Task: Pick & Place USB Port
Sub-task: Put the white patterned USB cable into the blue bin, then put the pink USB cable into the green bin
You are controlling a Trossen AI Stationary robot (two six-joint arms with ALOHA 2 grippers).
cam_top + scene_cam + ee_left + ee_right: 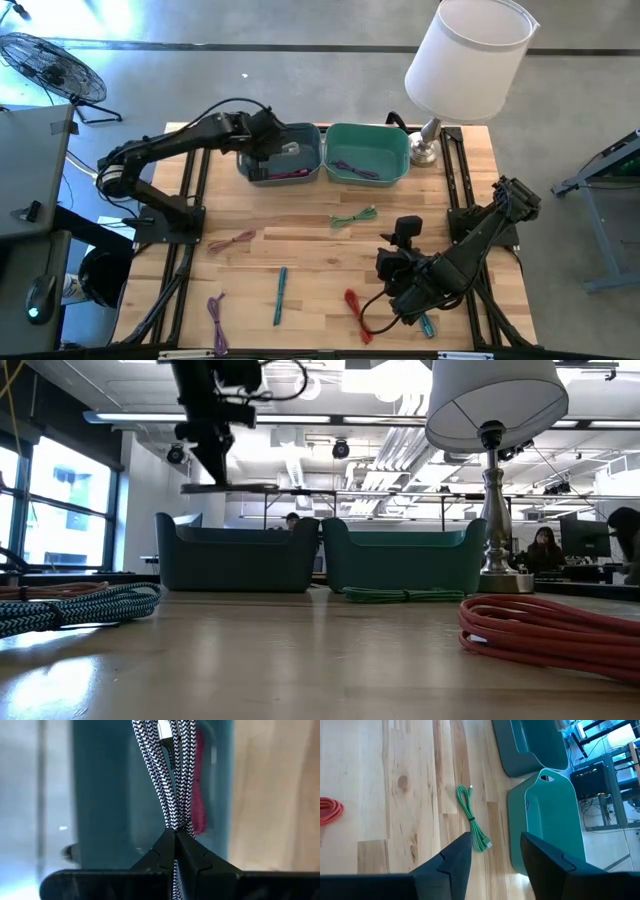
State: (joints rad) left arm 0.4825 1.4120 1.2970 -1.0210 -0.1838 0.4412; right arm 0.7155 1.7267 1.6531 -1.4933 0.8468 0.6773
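While the long wooden table (300,262) carries loose cables, the left gripper (176,836) hangs above the grey-blue plastic bin (281,152) at the far edge, fingers pinched on a black-and-white braided USB cable (167,780), apparently positioned for release. Near the front-right corner, the right gripper (495,852) waits, fingers spread, facing a coiled green cable (474,826).
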